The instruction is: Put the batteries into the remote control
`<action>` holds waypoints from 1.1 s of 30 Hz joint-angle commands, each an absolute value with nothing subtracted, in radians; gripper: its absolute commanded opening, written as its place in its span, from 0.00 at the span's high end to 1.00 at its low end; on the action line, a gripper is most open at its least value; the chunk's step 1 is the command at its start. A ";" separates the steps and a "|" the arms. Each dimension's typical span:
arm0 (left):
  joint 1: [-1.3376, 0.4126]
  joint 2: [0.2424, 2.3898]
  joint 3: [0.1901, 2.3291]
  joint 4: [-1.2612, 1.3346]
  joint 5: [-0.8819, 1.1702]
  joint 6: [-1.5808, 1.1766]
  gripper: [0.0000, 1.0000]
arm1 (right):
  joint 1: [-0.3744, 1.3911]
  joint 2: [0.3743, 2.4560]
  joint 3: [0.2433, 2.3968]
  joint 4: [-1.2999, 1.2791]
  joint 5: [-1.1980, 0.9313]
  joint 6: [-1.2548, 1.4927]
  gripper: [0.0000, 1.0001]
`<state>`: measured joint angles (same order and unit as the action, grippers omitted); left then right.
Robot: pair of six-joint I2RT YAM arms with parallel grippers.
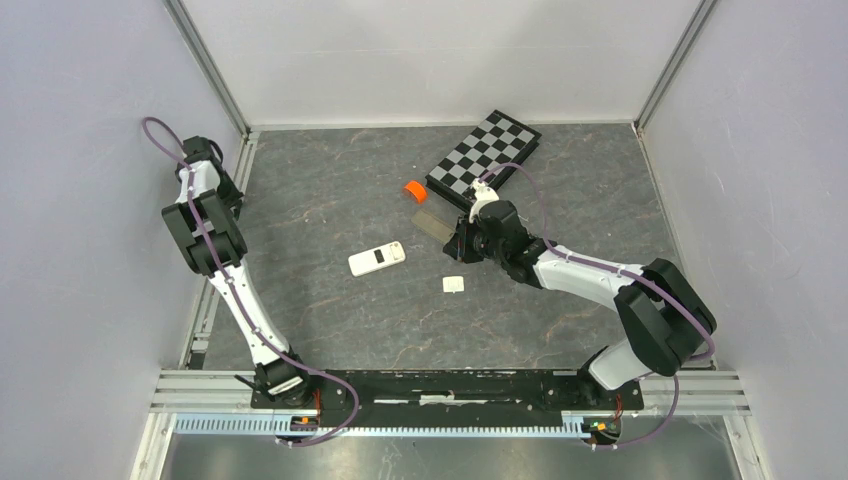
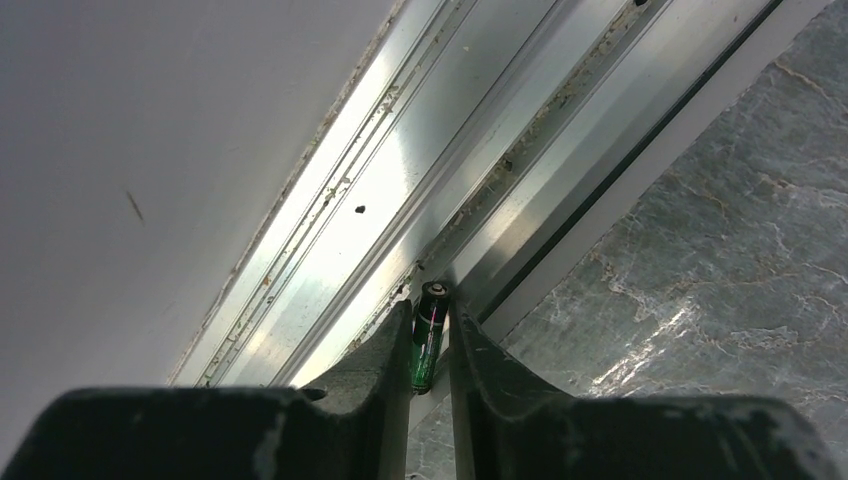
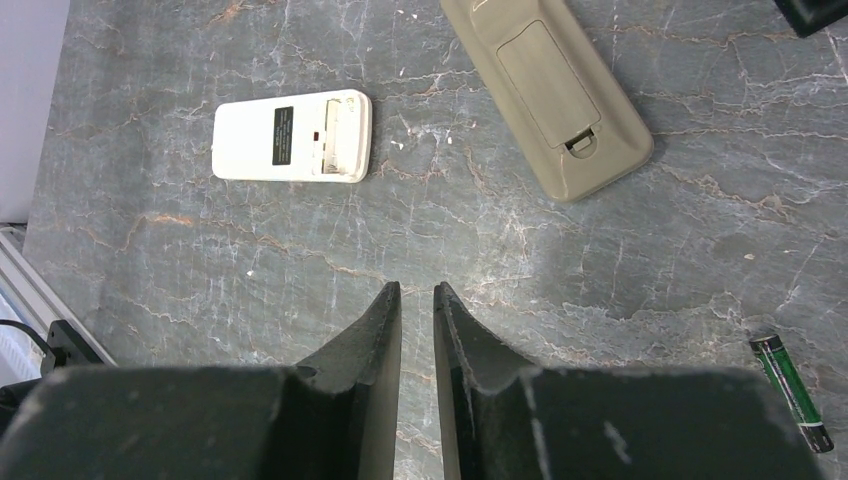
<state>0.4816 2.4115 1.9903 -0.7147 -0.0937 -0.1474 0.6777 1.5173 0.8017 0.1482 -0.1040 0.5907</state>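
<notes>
The left gripper point(image 2: 430, 320), far to the left of the white remote point(image 1: 377, 260) by the aluminium frame rail point(image 2: 400, 200), has its jaws clamped on a green battery point(image 2: 427, 352). The cell lies lengthwise between the pads, and its capped end pokes just past the fingertips. The white remote lies flat on the grey table point(image 1: 330, 330), and its battery bay looks open at one end. Just to its right is a small white piece point(image 1: 453, 284), probably the bay's door. Further right, the right gripper point(image 3: 417, 295) hangs over the table, jaws a narrow slit apart and holding nothing. Near it is a beige remote point(image 3: 548, 95), back up with its door on. A second green battery point(image 3: 792, 378) lies loose on the table, well apart from the white remote, on the other side of the right gripper.

The cells are likely light, rigid and smooth, so they may roll or slip. The best hold looks to be across the middle of the barrel, leaving both ends free for the bay's contacts.
</notes>
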 commanded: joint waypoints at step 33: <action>0.595 2.372 1.947 -0.810 -0.003 -0.199 0.98 | 0.663 1.468 0.780 0.196 -0.095 0.609 0.80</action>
